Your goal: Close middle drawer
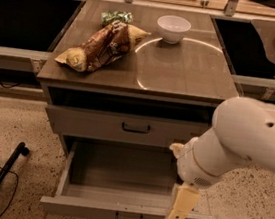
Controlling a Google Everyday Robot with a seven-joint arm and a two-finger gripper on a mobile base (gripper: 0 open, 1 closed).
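Grey-beige middle drawer [89,208], deep box exposed, stands pulled well out at lower centre of frame. Cream-coloured gripper [177,216] hangs, pointing down, at that drawer's front right corner; it is fully open.

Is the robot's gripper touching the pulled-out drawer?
Cannot tell. In the camera view the gripper overlaps the right end of the front panel of the middle drawer, but that one angle shows neither contact nor a gap.
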